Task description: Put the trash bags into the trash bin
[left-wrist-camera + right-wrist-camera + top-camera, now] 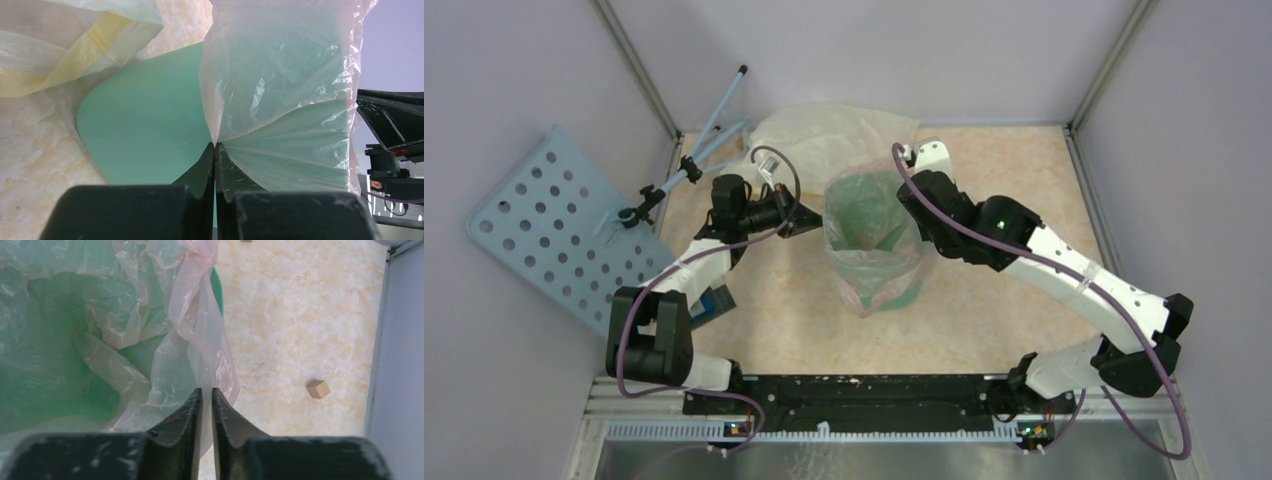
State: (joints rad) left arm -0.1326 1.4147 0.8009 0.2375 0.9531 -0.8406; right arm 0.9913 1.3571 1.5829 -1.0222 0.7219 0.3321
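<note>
The mint-green trash bin (861, 222) stands mid-table. The translucent pale-pink trash bag (879, 272) lines its inside and drapes over its rim and front. My left gripper (816, 222) is at the bin's left side. In the left wrist view it (215, 145) is shut on a pinched fold of the bag (285, 85), with the bin's wall (145, 125) behind. My right gripper (910, 198) is at the bin's right rim. In the right wrist view its jaws (206, 390) are nearly closed on a flap of the bag (200, 340), which hangs outside the bin (55, 370).
A larger pale-yellow bag (824, 135) lies behind the bin and also shows in the left wrist view (60, 60). A blue perforated board (554, 225) leans at the left wall. A small wooden block (318, 388) lies on the table right of the bin.
</note>
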